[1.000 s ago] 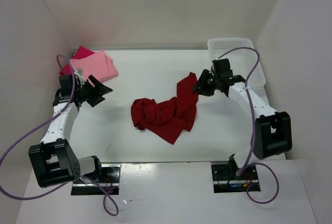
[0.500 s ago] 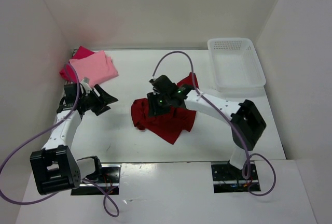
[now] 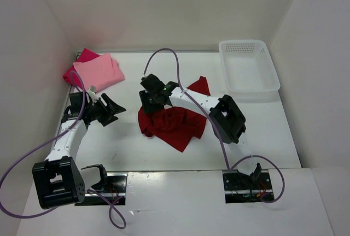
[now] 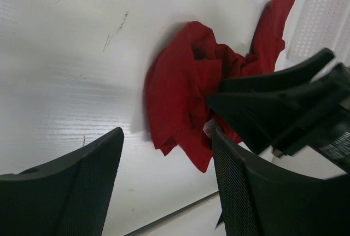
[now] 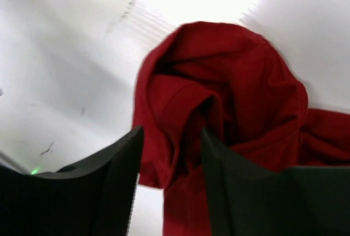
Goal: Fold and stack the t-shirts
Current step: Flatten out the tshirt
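Status on white desk [image 3: 126, 144]: dark red cloth t-shirt [image 3: 176, 128] bunched in an unfolded heap at desk centre, one narrow strip trailing toward the far right corner.

Over the heap's left end: right gripper [image 3: 149, 104], arm extended across above the cloth from the right side. Jaws released, spread apart. In the right wrist view, framing a rolled fold of red cloth, nothing pinched between them. Fingertip contact with the fabric: can't tell.

Near the left edge: left gripper [image 3: 113, 110], just left of the heap, apart from it, pointed its way. Jaws released, wide, gripping nothing. In the left wrist view, red heap straight ahead on bare desk, black fingers of the right gripper crossing in front of its right part.

At the far left corner: pale pink cloth t-shirt [image 3: 100, 72], folded flat, lying on top of bright crimson-pink cloth t-shirt [image 3: 83, 57], the latter showing along the far and left sides only. Both apart from the left gripper, well apart from the red heap.

At the far right corner: white plastic lattice basket [image 3: 243, 45], upright, well apart from the shirts.
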